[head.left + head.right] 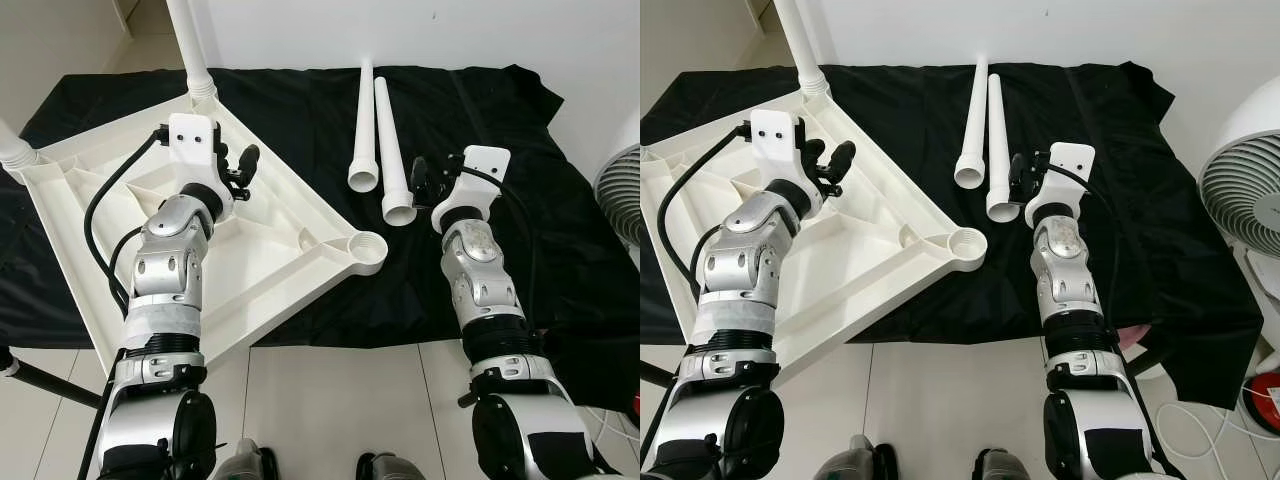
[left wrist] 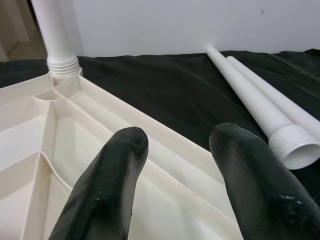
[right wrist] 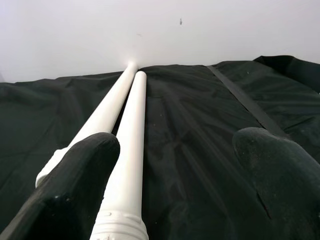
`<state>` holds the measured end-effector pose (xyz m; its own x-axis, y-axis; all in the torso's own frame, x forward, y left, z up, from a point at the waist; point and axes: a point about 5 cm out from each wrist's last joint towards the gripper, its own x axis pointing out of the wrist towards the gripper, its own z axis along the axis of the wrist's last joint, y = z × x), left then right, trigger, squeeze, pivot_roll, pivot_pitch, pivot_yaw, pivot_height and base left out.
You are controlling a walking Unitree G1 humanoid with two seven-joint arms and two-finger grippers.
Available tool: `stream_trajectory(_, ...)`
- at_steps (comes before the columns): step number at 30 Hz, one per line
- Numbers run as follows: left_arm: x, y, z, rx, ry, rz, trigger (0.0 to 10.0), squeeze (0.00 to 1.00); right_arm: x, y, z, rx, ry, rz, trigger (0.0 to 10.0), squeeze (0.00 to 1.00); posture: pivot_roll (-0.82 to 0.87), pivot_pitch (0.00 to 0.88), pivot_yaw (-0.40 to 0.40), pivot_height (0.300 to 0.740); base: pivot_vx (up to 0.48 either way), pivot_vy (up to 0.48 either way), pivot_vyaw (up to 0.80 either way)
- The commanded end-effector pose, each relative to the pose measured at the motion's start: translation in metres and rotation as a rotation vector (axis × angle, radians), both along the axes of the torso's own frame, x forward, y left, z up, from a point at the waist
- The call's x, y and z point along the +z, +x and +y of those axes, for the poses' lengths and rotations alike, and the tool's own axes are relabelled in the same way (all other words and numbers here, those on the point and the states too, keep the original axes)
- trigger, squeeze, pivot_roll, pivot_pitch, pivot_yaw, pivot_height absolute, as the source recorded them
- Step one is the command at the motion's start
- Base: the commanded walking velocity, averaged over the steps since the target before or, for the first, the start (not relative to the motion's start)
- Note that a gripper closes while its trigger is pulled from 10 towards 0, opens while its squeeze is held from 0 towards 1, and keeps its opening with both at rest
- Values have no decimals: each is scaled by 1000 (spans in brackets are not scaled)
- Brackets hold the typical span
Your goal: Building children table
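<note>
A white table top [image 1: 255,260] lies upside down on a black cloth [image 1: 290,110]. One white leg [image 1: 190,50] stands in its far corner and another [image 1: 14,150] in its left corner. The near right corner socket [image 1: 368,247] is empty. Two loose legs [image 1: 363,130] [image 1: 392,150] lie side by side on the cloth, threaded ends toward me. My left gripper [image 1: 243,170] hovers open over the table top's ribbed underside [image 2: 60,140]. My right gripper [image 1: 418,180] is open just right of the nearer loose leg's threaded end [image 3: 125,200], holding nothing.
A white fan [image 1: 1250,200] stands at the right, beside the cloth's edge. A white cable and a red object [image 1: 1270,400] lie on the floor by it. A black pole [image 1: 50,383] crosses the tiles at lower left. A white wall closes off the far side.
</note>
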<state>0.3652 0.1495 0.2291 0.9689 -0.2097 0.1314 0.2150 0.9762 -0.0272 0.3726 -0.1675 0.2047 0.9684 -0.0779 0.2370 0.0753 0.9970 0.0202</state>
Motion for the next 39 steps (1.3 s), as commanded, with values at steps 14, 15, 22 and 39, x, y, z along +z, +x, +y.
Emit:
stream_trajectory(14,-1,9,37,513,-153,70,10000,0,-9,-5,-4,-28,-3,17,10000,0,-93,131,106,740,0,0,0)
stream_trajectory(15,-2,8,46,618,-182,92,10000,0,-9,-5,-5,-32,-4,17,10000,0,-93,131,106,740,0,0,0)
stream_trajectory(22,-5,1,63,867,-199,133,10000,0,-8,-5,-7,-41,-6,14,10000,0,-99,131,108,740,0,0,0)
stream_trajectory(39,-9,-11,71,1142,-156,224,10000,0,-8,-7,-8,-51,-4,14,10000,0,-103,131,109,740,0,0,0)
